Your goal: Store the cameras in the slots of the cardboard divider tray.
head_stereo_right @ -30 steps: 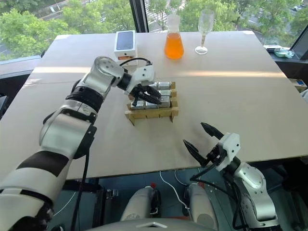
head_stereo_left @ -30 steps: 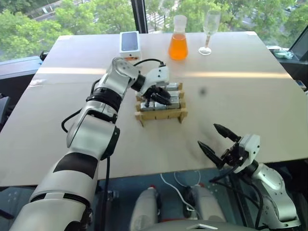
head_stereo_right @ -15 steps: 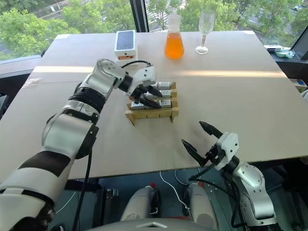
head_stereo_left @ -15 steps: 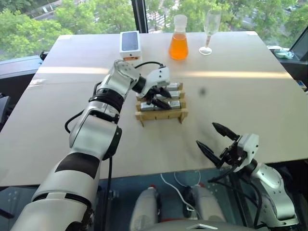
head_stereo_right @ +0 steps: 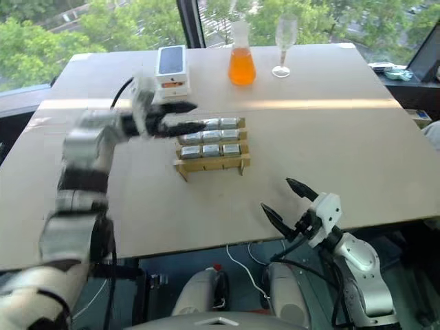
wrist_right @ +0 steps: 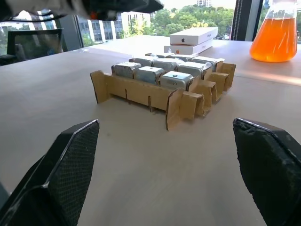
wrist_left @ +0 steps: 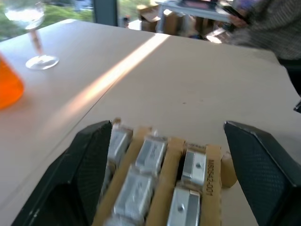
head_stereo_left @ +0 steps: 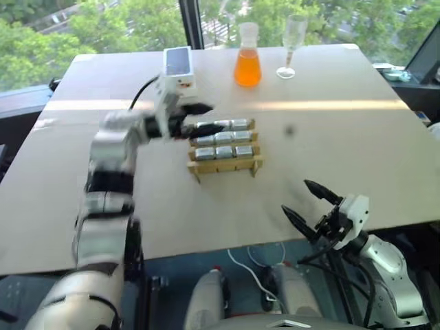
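Cameras [head_stereo_left: 223, 137] sit in the cardboard divider tray [head_stereo_left: 225, 163] at centre frame on the worktop [head_stereo_left: 344, 137], three rows of three silver blocks, every visible slot looks filled; I see no loose ones on the surface. Left gripper [head_stereo_left: 196, 117] hangs just left of the tray's upper left corner, jaws spread wide and holding nothing; in the left wrist view its fingers [wrist_left: 84, 160] bracket the tray with air between them and the cardboard. Right gripper [head_stereo_left: 311, 201] is at lower right of the frame, well apart from the tray, jaws fully spread, empty. Handling guess: blocks are small rigid metal, dense for their size, smooth faces (likely slippery), so pinch across the two long flat sides near the top, which stands proud of the strips. Tray is thin slotted card, light, flexes and slides easily, so don't push sideways on it; if it needs moving, take an outer wall near a joint. White phone box [head_stereo_left: 177, 63], orange flask [head_stereo_left: 247, 64] and wine glass [head_stereo_left: 291, 45] line the top of the frame, clear of the work.
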Controlling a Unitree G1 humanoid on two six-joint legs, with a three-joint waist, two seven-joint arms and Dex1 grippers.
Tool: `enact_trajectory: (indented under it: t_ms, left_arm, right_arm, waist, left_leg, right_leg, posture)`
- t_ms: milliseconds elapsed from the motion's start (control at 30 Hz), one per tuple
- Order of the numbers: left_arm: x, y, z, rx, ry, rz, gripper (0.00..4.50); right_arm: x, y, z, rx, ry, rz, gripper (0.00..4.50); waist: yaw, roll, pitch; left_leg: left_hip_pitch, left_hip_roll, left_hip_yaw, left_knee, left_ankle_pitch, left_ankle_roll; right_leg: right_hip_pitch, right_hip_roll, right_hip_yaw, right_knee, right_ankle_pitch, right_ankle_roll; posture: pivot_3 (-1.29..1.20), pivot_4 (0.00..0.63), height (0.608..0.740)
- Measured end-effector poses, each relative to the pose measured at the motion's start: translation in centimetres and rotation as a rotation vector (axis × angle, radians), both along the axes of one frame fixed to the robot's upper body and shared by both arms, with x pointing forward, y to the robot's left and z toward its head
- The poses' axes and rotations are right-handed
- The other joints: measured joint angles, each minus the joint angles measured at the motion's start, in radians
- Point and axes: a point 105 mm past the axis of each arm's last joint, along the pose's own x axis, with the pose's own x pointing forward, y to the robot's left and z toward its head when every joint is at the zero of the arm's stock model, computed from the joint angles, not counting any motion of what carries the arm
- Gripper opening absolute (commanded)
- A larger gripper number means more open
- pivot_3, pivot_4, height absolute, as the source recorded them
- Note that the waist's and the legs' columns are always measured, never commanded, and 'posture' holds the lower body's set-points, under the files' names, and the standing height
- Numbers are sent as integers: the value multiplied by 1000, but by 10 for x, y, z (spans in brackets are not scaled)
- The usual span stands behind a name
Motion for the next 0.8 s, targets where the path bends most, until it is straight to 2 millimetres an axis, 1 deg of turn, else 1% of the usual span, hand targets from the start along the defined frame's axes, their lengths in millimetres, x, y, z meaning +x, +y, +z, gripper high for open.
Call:
enact_trajectory:
  t_ms: [67,100,133,200,233,300,367,433,500,633,800]
  left_arm:
    - [-21,20,-31,-6,70,122,3904]
    - [-34,28,-42,-7,95,181,3904]
    - [-44,34,-49,-9,111,225,3904]
    - [-61,44,-48,-2,85,313,3904]
    - [-70,48,-48,-6,71,350,3904]
    - [-85,49,-54,-11,74,382,3904]
    - [-101,42,-66,-46,108,405,3904]
    - [-109,41,-73,-37,126,406,3904]
    - [-111,43,-77,-18,128,425,3904]
    - [-114,47,-81,20,106,461,3904]
    - [-119,40,-84,31,103,464,3904]
  right_arm:
    - [1,-10,-2,-28,14,-8,4500]
    - [2,-17,-2,-40,18,-19,4500]
    - [4,-23,-2,-51,22,-32,4500]
    - [5,-27,-2,-66,23,-26,4500]
    - [4,-29,-3,-78,28,-18,4500]
    - [3,-33,-5,-88,42,-13,4500]
    - [7,-37,-7,-84,65,-7,4500]
    - [11,-42,-7,-87,76,-13,4500]
    - [15,-49,-8,-97,83,-20,4500]
    - [18,-52,-10,-117,92,-5,4500]
    - [18,-52,-11,-122,96,-5,4500]
  waist:
    - [5,-2,0]
    - [9,-3,0]
    - [20,-5,-1]
    - [38,-5,-2]
    - [39,-4,-2]
    - [41,-4,-3]
    - [39,-4,-3]
    - [39,-4,-3]
    - [39,-4,-3]
    - [38,-4,-3]
    - [37,-4,-3]
  left_leg:
    - [0,0,0,0,0,0]
    - [0,0,0,0,0,0]
    - [0,0,-1,0,0,0]
    - [3,-1,-2,0,-2,3]
    - [7,-1,-2,0,-3,5]
    - [10,-2,-2,0,-3,5]
    - [10,-2,-2,0,-3,5]
    - [11,-2,-2,0,-3,5]
    - [11,-1,-3,0,-3,5]
    - [11,-1,-5,-1,-3,5]
    - [8,0,-5,-2,-3,5]
  right_leg:
    - [0,0,0,1,0,0]
    - [0,-1,0,1,0,0]
    - [1,-1,-3,1,0,0]
    - [4,-2,-4,1,-2,2]
    - [7,-3,-4,1,-2,3]
    - [10,-4,-4,1,-3,3]
    - [11,-4,-4,0,-2,2]
    - [11,-4,-5,0,-2,1]
    - [12,-3,-5,1,-2,0]
    - [11,-1,-6,0,-2,1]
    - [11,-2,-7,-4,-2,1]
  posture:
    - [0,150,740]
    - [0,150,740]
    - [0,150,740]
    - [0,150,740]
    - [0,150,740]
    - [0,150,740]
    - [0,150,740]
    - [0,150,740]
    - [0,150,740]
    - [0,150,740]
    - [0,150,740]
